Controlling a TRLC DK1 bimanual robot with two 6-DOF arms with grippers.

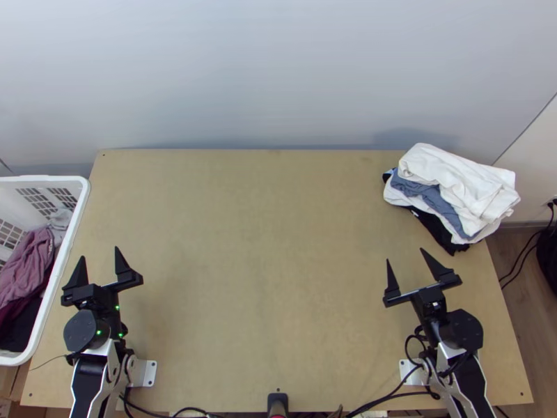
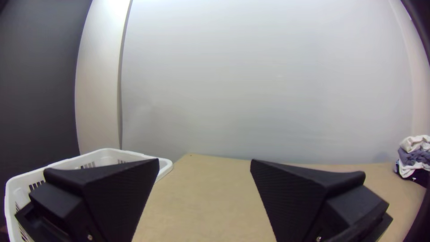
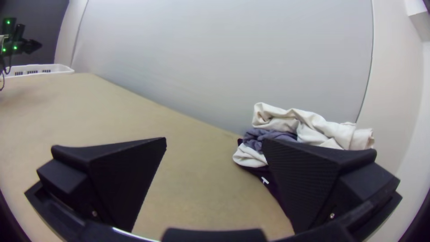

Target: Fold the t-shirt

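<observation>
Left gripper's at 8 o'clock, right gripper's at 4, both wide open lol; messy clothes pile at 2.

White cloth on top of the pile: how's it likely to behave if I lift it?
The white cloth will probably sag and lose its shape, as it lies in soft, loose creases. It may drag the blue-grey cloth along, since that lies pressed beneath it.
</observation>
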